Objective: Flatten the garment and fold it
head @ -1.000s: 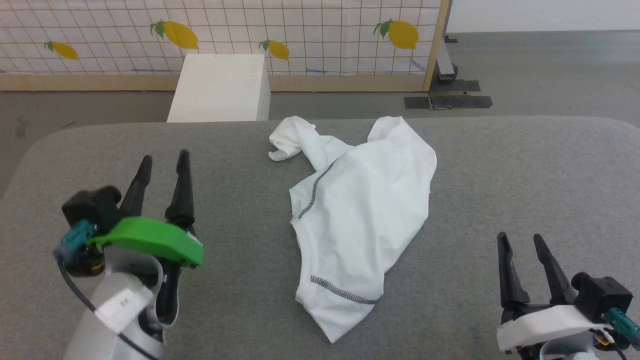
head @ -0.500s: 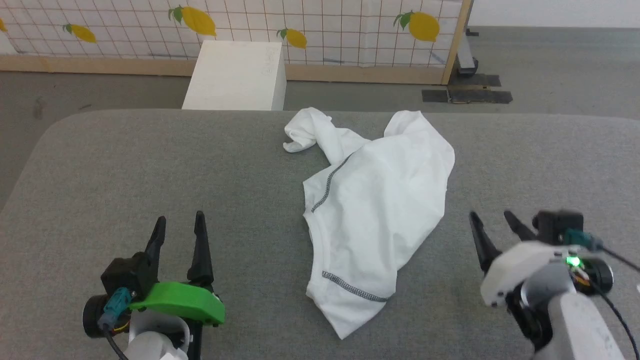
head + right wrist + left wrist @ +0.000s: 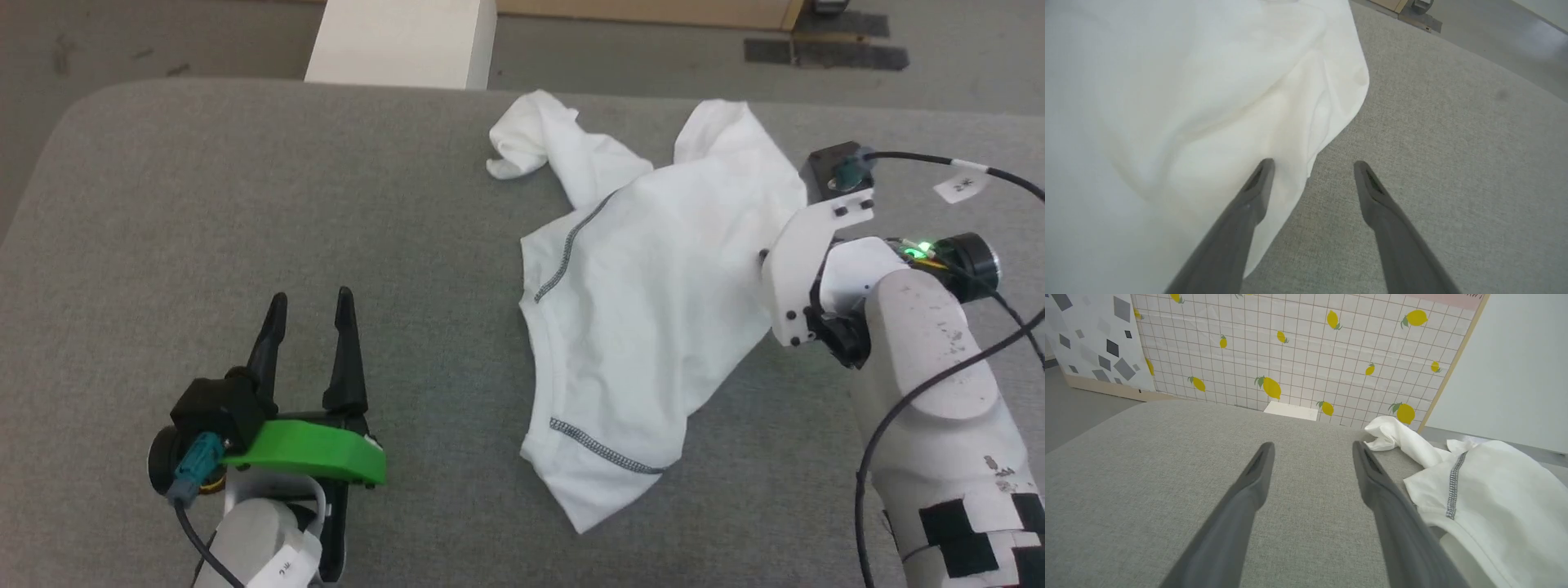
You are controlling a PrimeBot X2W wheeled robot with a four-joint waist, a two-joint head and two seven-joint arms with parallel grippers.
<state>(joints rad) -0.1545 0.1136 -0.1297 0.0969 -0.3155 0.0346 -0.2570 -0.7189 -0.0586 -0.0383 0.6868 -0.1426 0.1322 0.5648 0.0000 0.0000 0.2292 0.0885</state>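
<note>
Setting: a grey cloth-covered table (image 3: pixel 204 204) with rounded corners, a white box (image 3: pixel 404 41) on the floor past its far edge, and a lemon-printed grid panel (image 3: pixel 1290 347) behind.

Item: the garment (image 3: pixel 653 310), white and thin, lay crumpled a little right of the table's middle. Its long axis ran from the far edge toward the robot, leaning slightly right at the far end. A twisted sleeve (image 3: pixel 531 143) trailed off toward the box, and a stitched hem (image 3: pixel 600 447) crossed the near end. It was neither flat nor folded.

Left gripper (image 3: pixel 311 296): jaws spread and empty, fingers pointing away from the robot. The garment lay to its right, with a band of bare table between them in the head view. No contact.

Right gripper (image 3: pixel 1313 164): jaws spread, nothing pinched. It stood at the garment's right-hand edge, about midway along the long axis. In its wrist view one finger was over the cloth and the other over bare table, so the edge ran up between them. I could not tell whether the finger over the cloth touched it.

Assessment: the right arm was plainly the nearer. The coming move seemed to turn on that straddled edge — a close there would likely take the cloth, while the left arm had to cross to its right first.
</note>
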